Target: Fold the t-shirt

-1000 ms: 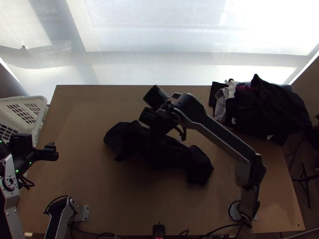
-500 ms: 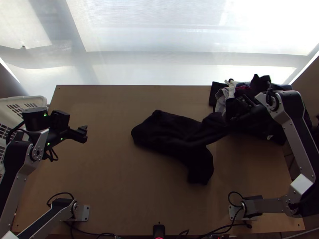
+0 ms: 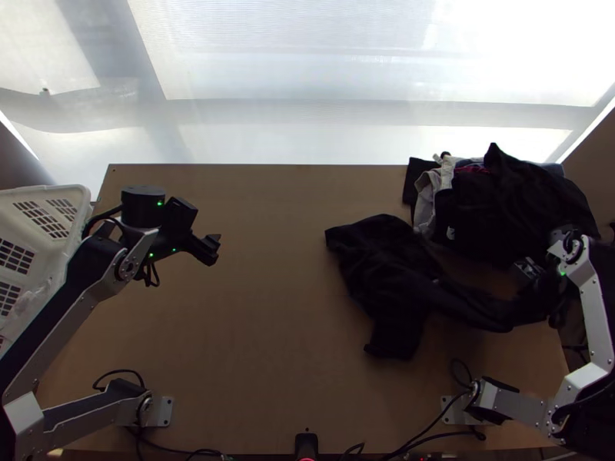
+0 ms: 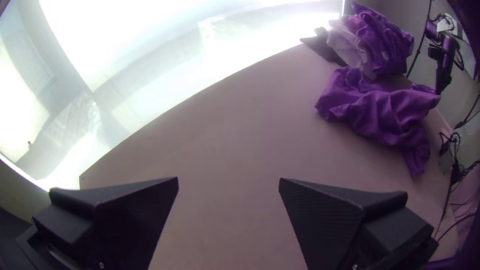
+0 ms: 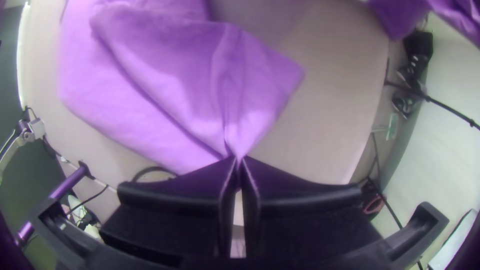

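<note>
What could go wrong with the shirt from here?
The right gripper pinches only a small gathered bit of the shirt, so it may slip out. A pull to the right could drag cloth over the table's edge. The nearby clothes pile might get caught too.

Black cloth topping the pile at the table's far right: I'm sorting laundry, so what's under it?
In the top view, grey cloth and a dark piece stick out left of the black cloth. Whatever lies beneath its middle is covered.
</note>
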Robot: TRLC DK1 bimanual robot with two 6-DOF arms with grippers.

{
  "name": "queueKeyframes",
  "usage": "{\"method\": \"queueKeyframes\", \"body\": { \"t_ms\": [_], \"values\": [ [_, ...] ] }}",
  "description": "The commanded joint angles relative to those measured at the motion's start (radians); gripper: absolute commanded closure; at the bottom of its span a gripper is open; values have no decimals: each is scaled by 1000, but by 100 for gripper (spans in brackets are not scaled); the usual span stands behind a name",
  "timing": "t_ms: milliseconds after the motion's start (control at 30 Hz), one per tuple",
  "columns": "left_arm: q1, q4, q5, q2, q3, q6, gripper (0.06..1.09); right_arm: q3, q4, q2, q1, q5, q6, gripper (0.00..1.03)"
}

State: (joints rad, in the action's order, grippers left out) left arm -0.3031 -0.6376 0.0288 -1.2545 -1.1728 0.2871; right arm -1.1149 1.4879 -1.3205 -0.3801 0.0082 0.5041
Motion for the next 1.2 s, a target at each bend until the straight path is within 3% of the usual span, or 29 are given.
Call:
{"method": "queueKeyframes", "body": {
  "t_ms": [0, 33, 167, 233, 400, 533, 767, 1067, 1167],
  "values": [
    [-122, 32, 0, -71, -22, 1, 10, 116, -25, 21, -200, 110, 70, 98],
    [-156, 32, 0, -82, -28, 1, 10, 113, -35, 23, -203, 111, 70, 87],
    [-312, 23, 0, -148, -77, 6, 10, 53, -64, 43, -194, 111, 42, 23],
    [-378, -5, 2, -194, -131, 6, 11, 26, -60, 32, -191, 115, 30, 9],
    [-508, -106, 74, -347, -330, -39, 11, -82, -58, 60, -169, 111, 24, 5],
    [-617, -149, 140, -485, -490, -86, 11, -120, -58, 93, -75, 96, -10, 5],
    [-829, -157, 143, -652, -590, -54, 11, -146, -66, 99, -13, 87, -53, 5],
    [-946, -155, 141, -862, -778, -60, 11, -217, -75, 70, -33, 58, -95, 5],
    [-952, -157, 103, -951, -872, -88, 11, -257, -75, 69, -22, 39, -113, 5]
  ]
}}
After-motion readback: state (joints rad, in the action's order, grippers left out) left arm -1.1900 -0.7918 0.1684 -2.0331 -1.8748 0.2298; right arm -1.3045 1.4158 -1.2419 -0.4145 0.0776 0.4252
